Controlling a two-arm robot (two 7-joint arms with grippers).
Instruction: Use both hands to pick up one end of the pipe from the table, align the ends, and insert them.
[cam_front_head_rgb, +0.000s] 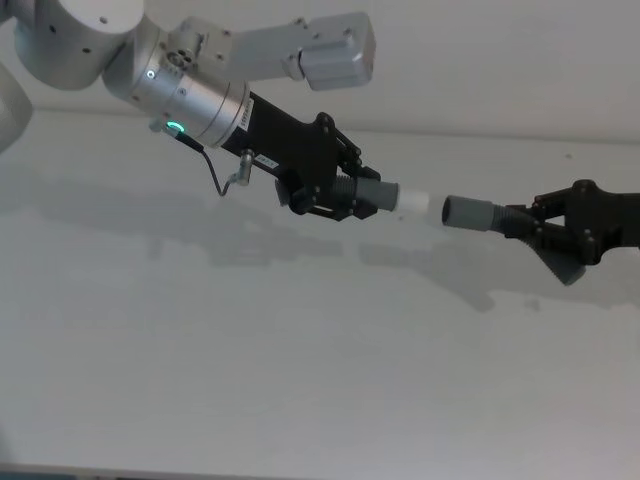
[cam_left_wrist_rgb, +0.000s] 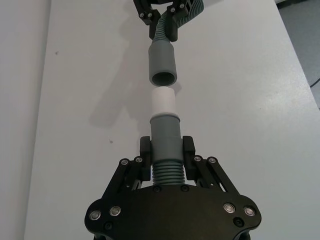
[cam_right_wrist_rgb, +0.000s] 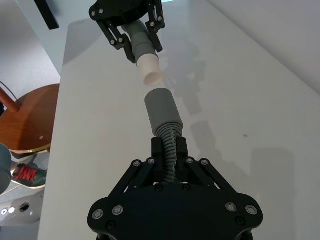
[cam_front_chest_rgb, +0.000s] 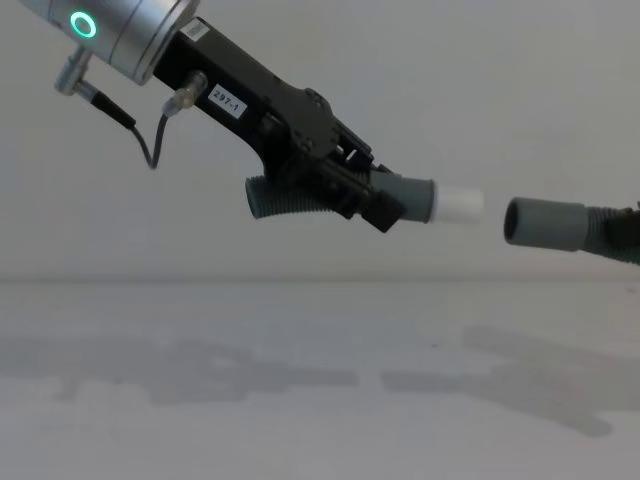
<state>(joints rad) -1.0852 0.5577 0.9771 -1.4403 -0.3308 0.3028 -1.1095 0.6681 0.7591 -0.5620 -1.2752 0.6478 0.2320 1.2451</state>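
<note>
My left gripper (cam_left_wrist_rgb: 167, 147) clamped one pipe piece (cam_left_wrist_rgb: 165, 131), white stub (cam_left_wrist_rgb: 162, 101) forward; my right gripper (cam_right_wrist_rgb: 169, 150) clamped the other piece (cam_right_wrist_rgb: 163, 116). The ends faced, just apart, above the table (cam_front_head_rgb: 300, 380).

A plain indoor test room, lab-like. A bare white table (cam_right_wrist_rgb: 100, 125) stands against a pale wall (cam_front_chest_rgb: 500, 100). Past the table's edge sit a wooden stool (cam_right_wrist_rgb: 27, 117) and a grey floor (cam_right_wrist_rgb: 20, 50).
</note>
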